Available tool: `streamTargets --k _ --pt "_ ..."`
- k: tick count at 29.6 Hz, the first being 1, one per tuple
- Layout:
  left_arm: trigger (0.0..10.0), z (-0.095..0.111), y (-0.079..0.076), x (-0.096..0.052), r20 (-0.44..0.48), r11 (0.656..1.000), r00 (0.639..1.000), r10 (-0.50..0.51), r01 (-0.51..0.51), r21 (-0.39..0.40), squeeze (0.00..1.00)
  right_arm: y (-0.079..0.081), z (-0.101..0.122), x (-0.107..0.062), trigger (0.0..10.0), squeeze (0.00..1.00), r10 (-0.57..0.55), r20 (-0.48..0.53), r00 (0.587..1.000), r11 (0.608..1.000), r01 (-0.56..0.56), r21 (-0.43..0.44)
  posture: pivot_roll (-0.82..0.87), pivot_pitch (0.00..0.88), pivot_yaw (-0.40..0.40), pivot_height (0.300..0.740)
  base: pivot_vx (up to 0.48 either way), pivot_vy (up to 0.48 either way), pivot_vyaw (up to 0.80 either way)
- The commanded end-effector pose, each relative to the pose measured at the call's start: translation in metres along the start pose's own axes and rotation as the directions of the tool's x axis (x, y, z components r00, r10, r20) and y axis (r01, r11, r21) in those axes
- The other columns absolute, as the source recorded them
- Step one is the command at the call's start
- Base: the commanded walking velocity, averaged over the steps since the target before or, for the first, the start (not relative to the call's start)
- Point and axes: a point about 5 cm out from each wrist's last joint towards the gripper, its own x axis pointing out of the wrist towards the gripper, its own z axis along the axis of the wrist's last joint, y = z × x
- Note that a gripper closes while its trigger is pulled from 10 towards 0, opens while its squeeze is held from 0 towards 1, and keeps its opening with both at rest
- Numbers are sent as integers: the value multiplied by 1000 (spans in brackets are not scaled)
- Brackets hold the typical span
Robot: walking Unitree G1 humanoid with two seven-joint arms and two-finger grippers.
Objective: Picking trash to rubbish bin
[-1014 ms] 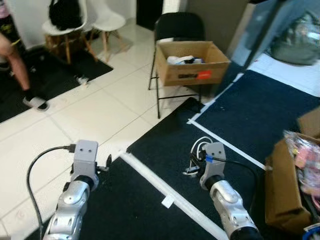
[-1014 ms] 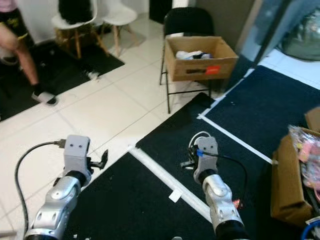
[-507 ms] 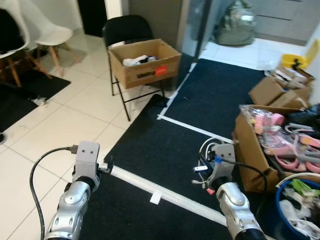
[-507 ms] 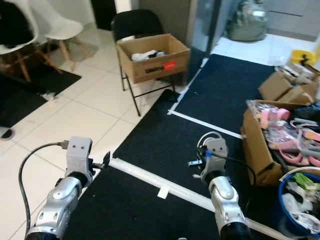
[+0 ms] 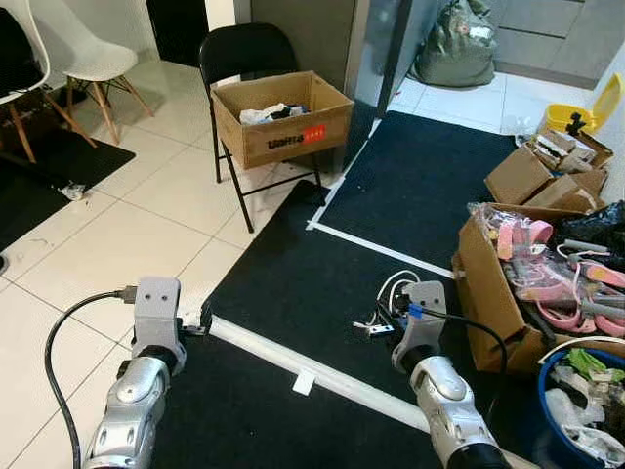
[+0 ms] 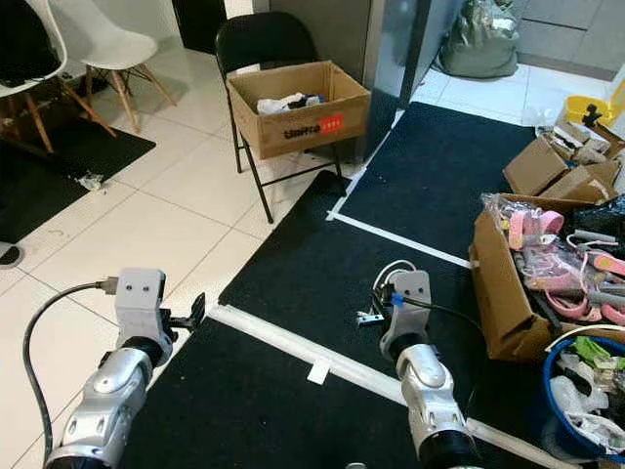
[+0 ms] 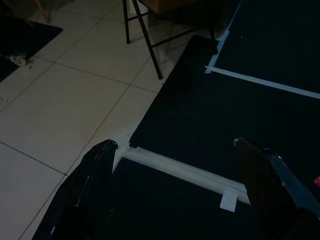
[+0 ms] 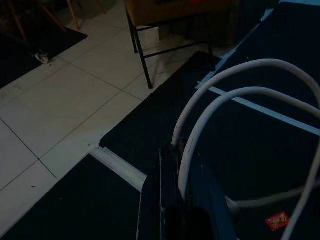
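In the left eye view the whole scene has swung since a second ago: the person's legs at the left edge have left the picture, and the cardboard box on the black chair (image 5: 281, 115), then near the top middle, now sits upper left, while a torn brown box of pink items (image 5: 527, 283) and a blue bucket (image 5: 576, 410) have come into sight on the right, which is the camera turning, not the things moving. The right gripper (image 5: 379, 318) hangs low over the black mat (image 5: 430, 186), its fingers closed on a looped white cable (image 5: 391, 288), as it did in the earlier frames. The left gripper (image 5: 205, 318) is held above the white tape line (image 5: 322, 371) where mat meets tiled floor (image 5: 127, 225). In the right eye view the white cable arches up from the right gripper's fingers toward the wrist, its loop standing roughly upright with its long axis running away from the robot; a crumpled bit of litter (image 6: 90, 181) lies on the tiles far left, near the white chairs (image 6: 107, 49). In the left wrist view the two black fingers (image 7: 95, 170) stand wide apart with nothing between them, mat and tape line below. In the right wrist view the fingers (image 8: 170, 200) are pressed together around the cable's two strands, which rise from the grip and curve over toward one side in a tall arc; a small red scrap (image 8: 275, 220) lies on the mat beneath.
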Motion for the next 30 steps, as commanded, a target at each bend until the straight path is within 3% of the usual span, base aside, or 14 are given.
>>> streamTargets --k 1,7,30 --pt "10000 -6 1 -2 -19 1000 1000 7 -8 -11 0 -1 -4 -1 10000 0 -5 -20 1000 1000 5 3 51 117 11 740 247 0 0" --pt "10000 -10 -5 -3 -30 999 999 -19 20 28 0 -5 -1 1 10000 0 -11 -21 1000 1000 11 5 46 130 -3 740 303 0 0" --pt "10000 -9 -11 -2 -14 999 1000 -25 25 32 0 -7 -2 -1 10000 0 3 -26 1000 1000 -3 -2 40 122 -14 740 375 0 0"
